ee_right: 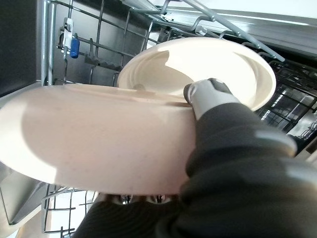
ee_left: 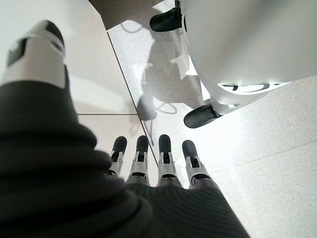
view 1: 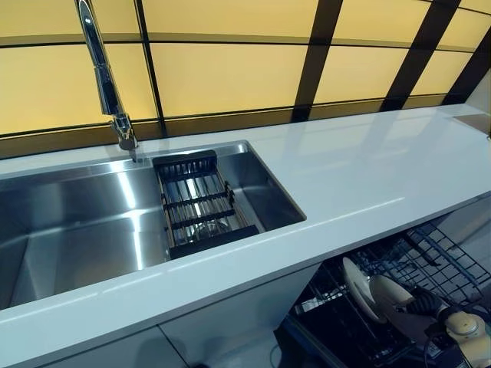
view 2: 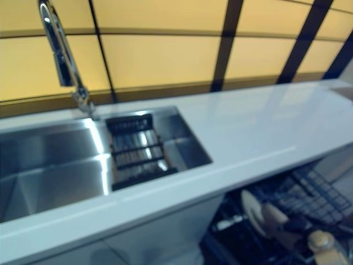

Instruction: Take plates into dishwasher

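Plate (ee_right: 104, 139) pinched by the right hand (ee_right: 210, 94) over the dishwasher rack (view 1: 430, 261), where another plate (ee_right: 198, 69) already stands; loading seems partway; left hand (ee_left: 148, 158) hangs slack, empty.

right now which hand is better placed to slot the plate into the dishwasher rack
Right. The right hand already grips a cream plate over the dishwasher rack, beside a second plate standing there. The left hand hangs empty, fingers straight, over the floor.

Two cream plates (ee_right: 99, 139) — one upright in dishwasher rack (view 1: 430, 268), one in right hand
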### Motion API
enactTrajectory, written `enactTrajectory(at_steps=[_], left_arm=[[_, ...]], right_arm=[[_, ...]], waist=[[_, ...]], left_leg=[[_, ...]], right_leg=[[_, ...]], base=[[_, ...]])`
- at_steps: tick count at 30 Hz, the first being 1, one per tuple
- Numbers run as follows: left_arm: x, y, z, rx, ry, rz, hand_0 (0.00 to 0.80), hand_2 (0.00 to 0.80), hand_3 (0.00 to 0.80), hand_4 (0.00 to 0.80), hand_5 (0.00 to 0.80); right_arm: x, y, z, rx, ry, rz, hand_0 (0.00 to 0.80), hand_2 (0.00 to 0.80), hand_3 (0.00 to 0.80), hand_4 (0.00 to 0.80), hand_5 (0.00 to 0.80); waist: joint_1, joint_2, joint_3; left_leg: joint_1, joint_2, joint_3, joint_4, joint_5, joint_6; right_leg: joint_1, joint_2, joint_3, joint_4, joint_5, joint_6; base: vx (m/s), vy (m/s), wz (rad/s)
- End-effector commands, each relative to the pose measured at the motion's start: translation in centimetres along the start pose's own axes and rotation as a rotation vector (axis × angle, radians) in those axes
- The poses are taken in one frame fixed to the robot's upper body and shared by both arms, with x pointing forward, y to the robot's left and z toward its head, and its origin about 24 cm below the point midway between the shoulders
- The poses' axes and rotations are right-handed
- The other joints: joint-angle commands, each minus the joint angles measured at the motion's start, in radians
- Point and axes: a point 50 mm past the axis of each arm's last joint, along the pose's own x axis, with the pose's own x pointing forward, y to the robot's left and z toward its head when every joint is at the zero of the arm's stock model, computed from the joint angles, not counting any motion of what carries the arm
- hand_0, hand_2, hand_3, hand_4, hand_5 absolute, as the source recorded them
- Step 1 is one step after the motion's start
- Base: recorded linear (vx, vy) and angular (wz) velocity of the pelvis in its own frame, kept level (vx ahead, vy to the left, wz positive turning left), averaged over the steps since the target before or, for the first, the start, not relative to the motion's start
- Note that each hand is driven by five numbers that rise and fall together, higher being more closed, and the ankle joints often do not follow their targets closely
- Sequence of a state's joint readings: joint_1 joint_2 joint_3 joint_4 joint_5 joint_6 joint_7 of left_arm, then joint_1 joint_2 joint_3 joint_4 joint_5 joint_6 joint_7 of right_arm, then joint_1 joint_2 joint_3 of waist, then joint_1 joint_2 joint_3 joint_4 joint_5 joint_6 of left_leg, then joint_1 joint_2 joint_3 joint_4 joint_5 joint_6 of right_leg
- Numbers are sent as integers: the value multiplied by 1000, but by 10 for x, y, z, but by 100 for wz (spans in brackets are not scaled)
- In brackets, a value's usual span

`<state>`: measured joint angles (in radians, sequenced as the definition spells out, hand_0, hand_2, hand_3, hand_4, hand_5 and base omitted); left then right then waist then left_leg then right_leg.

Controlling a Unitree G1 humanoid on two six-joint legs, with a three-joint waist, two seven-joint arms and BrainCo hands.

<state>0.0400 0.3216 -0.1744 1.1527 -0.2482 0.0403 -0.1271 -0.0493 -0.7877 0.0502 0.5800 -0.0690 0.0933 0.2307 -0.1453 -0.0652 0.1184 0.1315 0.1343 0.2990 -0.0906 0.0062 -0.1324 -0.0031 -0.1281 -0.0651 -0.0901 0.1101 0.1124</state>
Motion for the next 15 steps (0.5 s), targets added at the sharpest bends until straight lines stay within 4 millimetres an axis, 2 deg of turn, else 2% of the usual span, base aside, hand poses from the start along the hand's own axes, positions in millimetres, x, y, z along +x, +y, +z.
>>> enactTrajectory(at_steps=[1, 6, 7, 8, 15], left_arm=[[4, -7, 20, 58, -53, -25, 0, 0, 0, 0, 0], [4, -8, 22, 59, -63, -37, 0, 0, 0, 0, 0], [4, -8, 22, 59, -62, -38, 0, 0, 0, 0, 0], [4, -8, 22, 59, -62, -38, 0, 0, 0, 0, 0], [4, -7, 20, 47, -57, -35, 0, 0, 0, 0, 0]], right_arm=[[13, -16, 25, 13, -57, -73, 800, 800, 800, 800, 800], [16, -17, 25, 19, -36, -87, 800, 800, 800, 800, 800], [16, -18, 25, 20, -35, -99, 558, 558, 558, 558, 558], [16, -19, 26, 23, -36, -105, 0, 0, 0, 0, 0], [12, -30, 30, 24, -47, -123, 0, 0, 0, 0, 0]], waist=[[41, 0, -6], [48, 11, -3], [49, 11, -3], [49, 12, -2], [41, 5, -2]], left_leg=[[14, -24, -36, 11, -39, 58], [13, -26, -45, 11, -39, 57], [13, -26, -46, 11, -38, 57], [12, -27, -47, 11, -38, 56], [14, -25, -45, 10, -38, 54]], right_leg=[[-13, -57, -6, 9, 17, 75], [-7, -59, -9, 8, 14, 71], [-7, -58, -9, 8, 14, 70], [-6, -58, -8, 8, 13, 70], [-6, -57, -5, 8, 13, 69]], base=[[0, 0, 0], [0, 0, 0], [0, 0, 0], [0, 0, 0], [0, 0, 0]])
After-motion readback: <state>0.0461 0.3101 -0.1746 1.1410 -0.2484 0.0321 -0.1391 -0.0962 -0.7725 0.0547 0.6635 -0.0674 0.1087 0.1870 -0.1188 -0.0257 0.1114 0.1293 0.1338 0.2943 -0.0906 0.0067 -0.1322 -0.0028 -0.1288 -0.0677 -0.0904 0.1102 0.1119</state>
